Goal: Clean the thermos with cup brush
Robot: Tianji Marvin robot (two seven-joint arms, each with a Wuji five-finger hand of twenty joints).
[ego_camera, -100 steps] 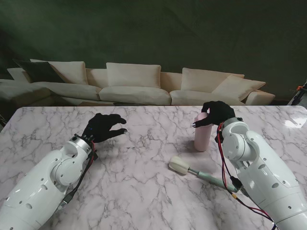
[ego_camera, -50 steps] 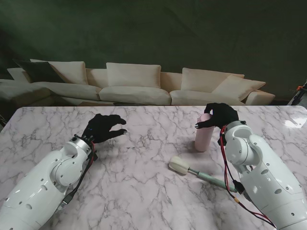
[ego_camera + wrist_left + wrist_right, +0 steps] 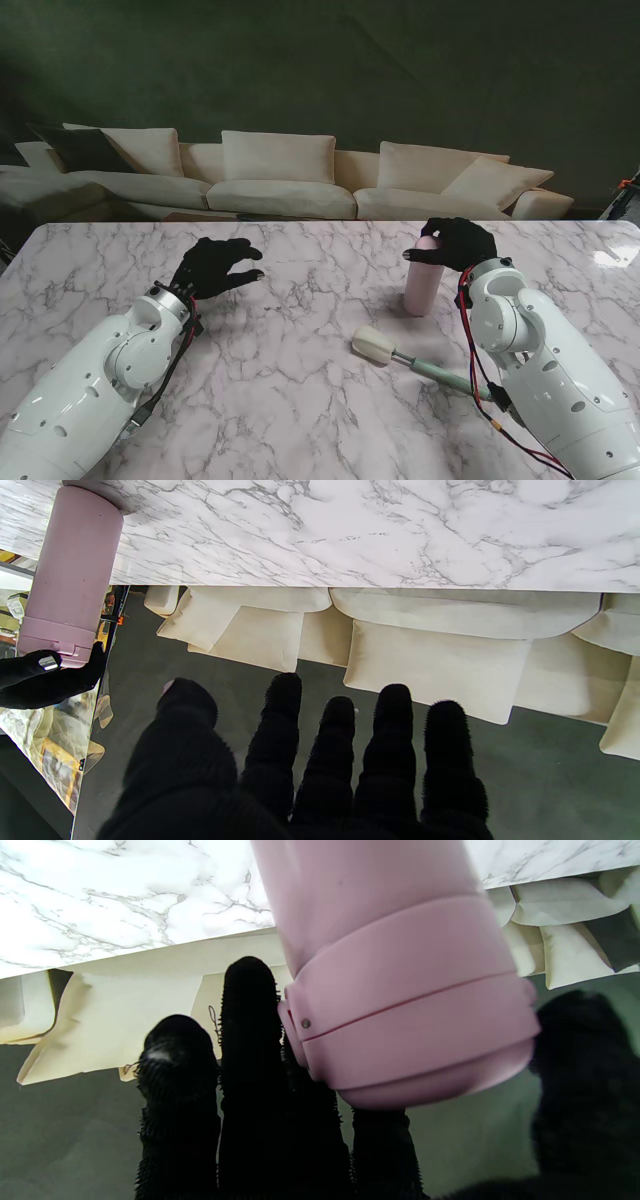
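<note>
The pink thermos (image 3: 420, 288) stands upright on the marble table (image 3: 300, 350), right of centre. My right hand (image 3: 459, 242) sits over its top, with the fingers on one side of the pink lid (image 3: 410, 1025) and the thumb on the other, opening. The left wrist view shows the thermos (image 3: 70, 570) with those black fingertips (image 3: 45, 677) on the lid. The cup brush (image 3: 410, 362), with a cream sponge head and a mint handle, lies flat on the table nearer to me than the thermos. My left hand (image 3: 216, 265) hovers open over the table's left part, fingers (image 3: 340, 750) spread and holding nothing.
A cream sofa (image 3: 280, 180) runs behind the table's far edge. A red and black cable (image 3: 470, 340) hangs along my right forearm, close to the brush handle.
My right hand has opened a little over the thermos lid and the thermos stands about where it was. The left arm and the brush have not moved.
</note>
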